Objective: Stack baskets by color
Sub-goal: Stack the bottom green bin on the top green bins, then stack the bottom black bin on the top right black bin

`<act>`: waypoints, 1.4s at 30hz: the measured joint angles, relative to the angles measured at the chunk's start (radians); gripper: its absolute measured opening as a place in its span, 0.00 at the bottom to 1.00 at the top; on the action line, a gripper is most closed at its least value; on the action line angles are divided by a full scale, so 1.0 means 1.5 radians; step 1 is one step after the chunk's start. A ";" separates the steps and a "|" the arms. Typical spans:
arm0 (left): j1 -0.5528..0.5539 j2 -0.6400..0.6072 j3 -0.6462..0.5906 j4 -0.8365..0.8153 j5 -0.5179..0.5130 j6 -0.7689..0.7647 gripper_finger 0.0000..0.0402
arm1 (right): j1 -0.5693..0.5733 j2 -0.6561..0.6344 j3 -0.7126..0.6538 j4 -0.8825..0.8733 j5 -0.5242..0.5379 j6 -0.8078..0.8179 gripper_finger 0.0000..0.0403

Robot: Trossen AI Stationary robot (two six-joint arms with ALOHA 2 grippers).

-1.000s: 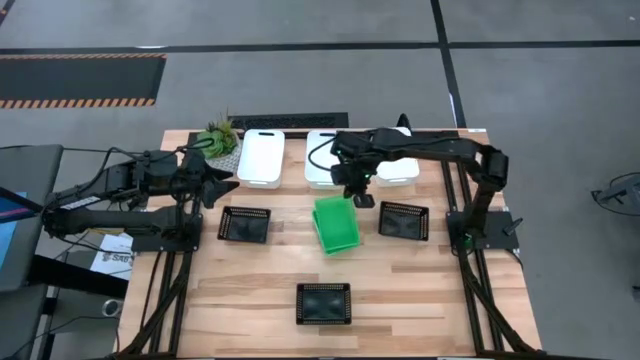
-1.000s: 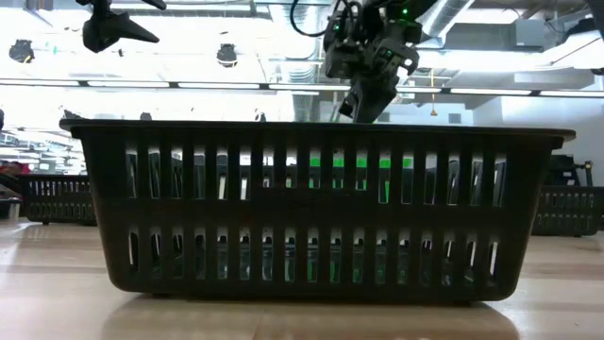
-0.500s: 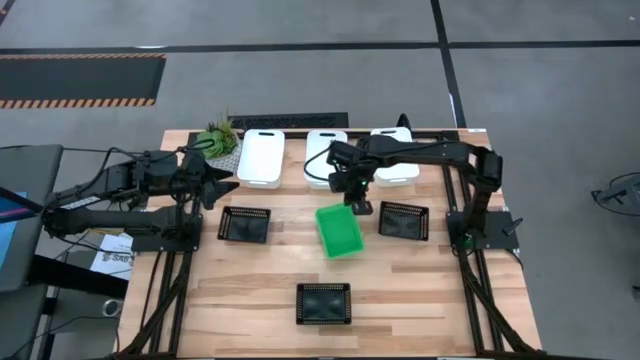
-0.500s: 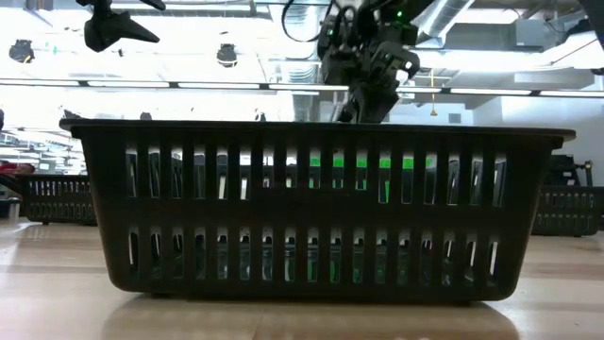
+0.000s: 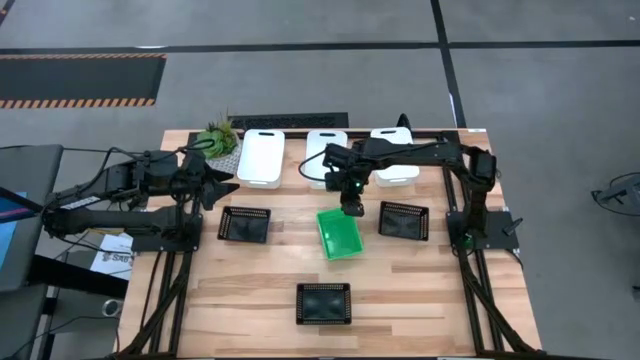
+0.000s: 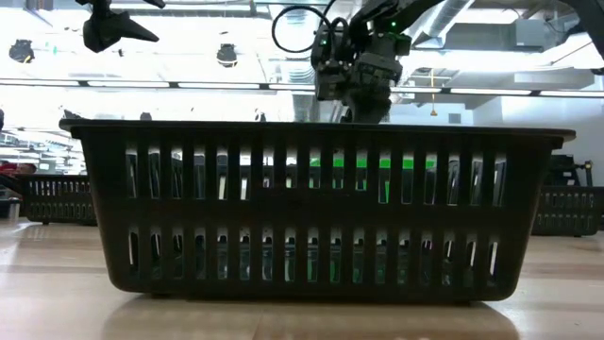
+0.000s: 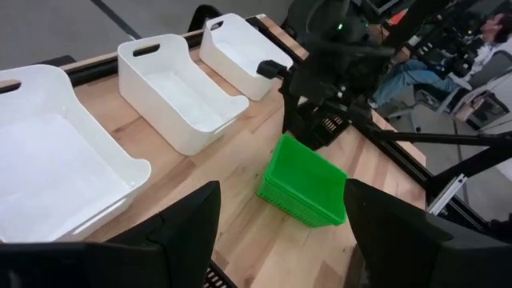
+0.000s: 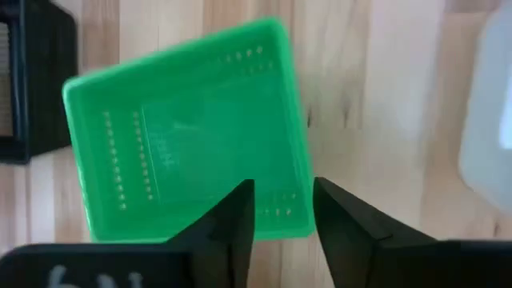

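Green perforated plastic basket (image 5: 339, 233) lying free on wooden table (image 5: 250, 290) | right gripper (image 5: 351, 208) hovering above rim, fingers parted, grasping nothing | left gripper (image 5: 226, 183) waiting spread, empty | no readable writing

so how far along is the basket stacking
Done: the green baskets appear to sit as one stack mid-table. In hand: the right gripper hangs open just above its rim, holding nothing; the left gripper waits open by the plant. Left: three white baskets and three black baskets lie separate.
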State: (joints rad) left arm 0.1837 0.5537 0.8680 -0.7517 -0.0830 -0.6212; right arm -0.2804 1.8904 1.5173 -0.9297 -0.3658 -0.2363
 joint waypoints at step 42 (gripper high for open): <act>0.000 0.003 0.000 0.004 -0.007 0.053 0.63 | 0.507 -0.352 -0.440 0.475 0.364 0.822 0.41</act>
State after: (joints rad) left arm 0.1837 0.5583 0.8680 -0.7464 -0.0937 -0.5420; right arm 0.4794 1.3622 0.8575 -0.2172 0.1807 0.9972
